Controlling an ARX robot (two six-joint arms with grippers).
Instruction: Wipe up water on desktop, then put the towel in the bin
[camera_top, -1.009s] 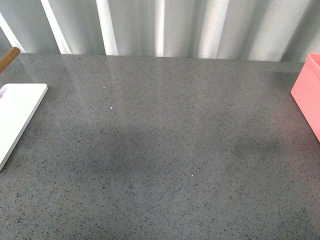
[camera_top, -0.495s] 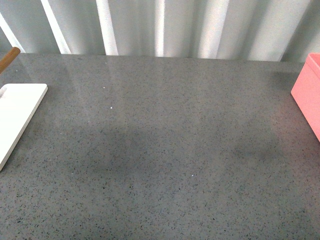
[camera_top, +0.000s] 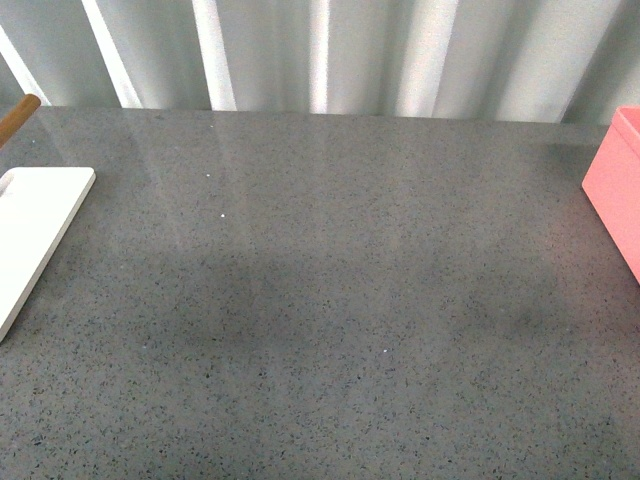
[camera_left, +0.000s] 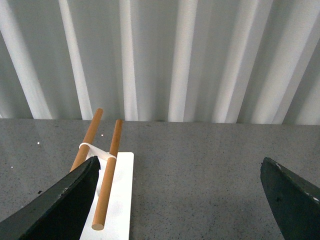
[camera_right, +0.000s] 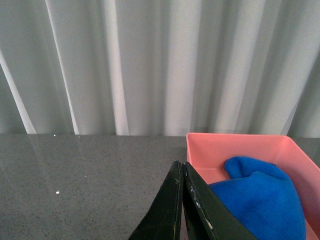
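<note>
The dark grey speckled desktop (camera_top: 330, 290) fills the front view; neither arm shows there. The pink bin (camera_top: 618, 185) stands at its right edge. In the right wrist view the blue towel (camera_right: 262, 197) lies bunched inside the bin (camera_right: 230, 147). My right gripper (camera_right: 181, 167) is shut and empty, its tips beside the bin's near wall, apart from the towel. My left gripper (camera_left: 180, 172) is open and empty above the desktop (camera_left: 190, 185), next to the white board.
A flat white board (camera_top: 35, 225) lies at the desktop's left edge; two wooden rods (camera_left: 105, 170) joined by a white band rest over it. A pale corrugated wall (camera_top: 320, 50) runs along the back edge.
</note>
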